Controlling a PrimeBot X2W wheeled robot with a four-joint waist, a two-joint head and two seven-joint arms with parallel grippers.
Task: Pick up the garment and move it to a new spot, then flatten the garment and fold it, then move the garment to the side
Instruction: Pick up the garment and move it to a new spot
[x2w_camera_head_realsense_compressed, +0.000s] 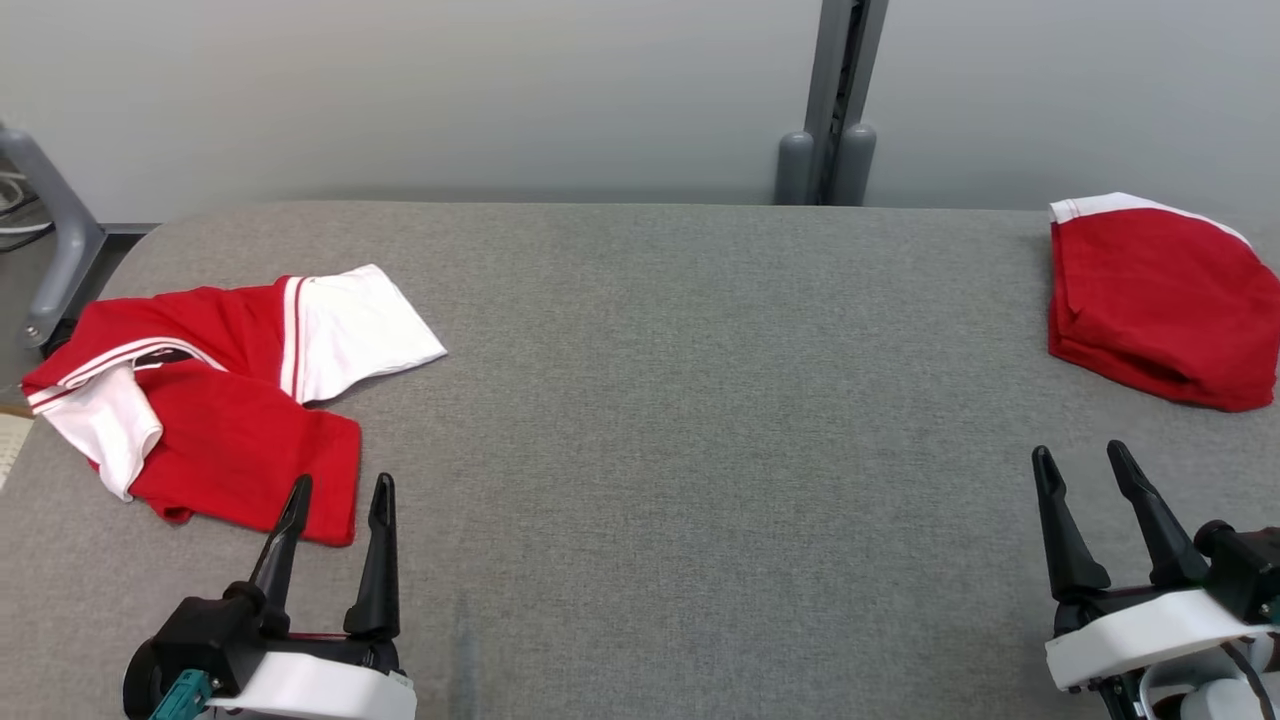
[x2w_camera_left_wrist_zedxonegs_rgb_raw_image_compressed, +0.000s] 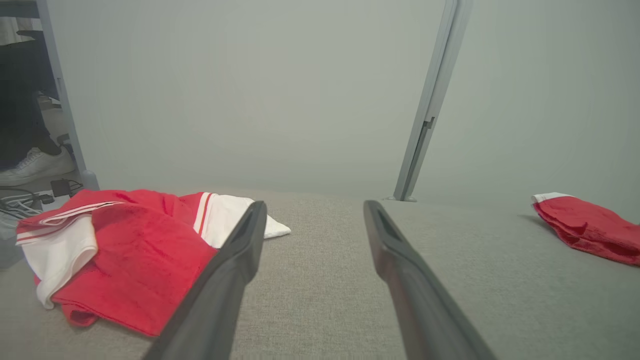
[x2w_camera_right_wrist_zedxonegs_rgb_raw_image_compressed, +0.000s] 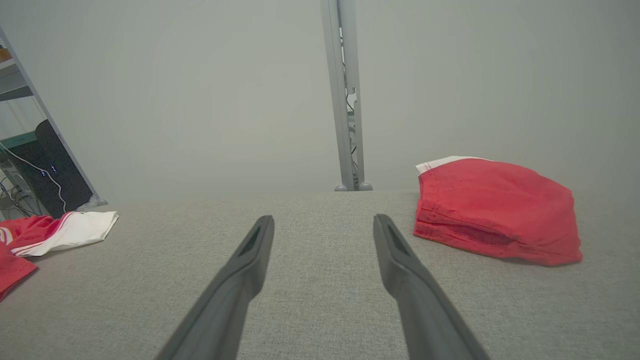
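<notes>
A crumpled red and white garment lies on the grey table at the left. My left gripper stands open just in front of the garment's near right corner, nothing between its fingers. At the table's right end sits a folded red garment with a white edge. In front of that pile, apart from it, my right gripper is open and empty.
The grey fabric table runs wide between the two garments. A grey post rises behind its far edge against a pale wall. A grey frame leg stands off the left end, with cables and a person's shoe on the floor there.
</notes>
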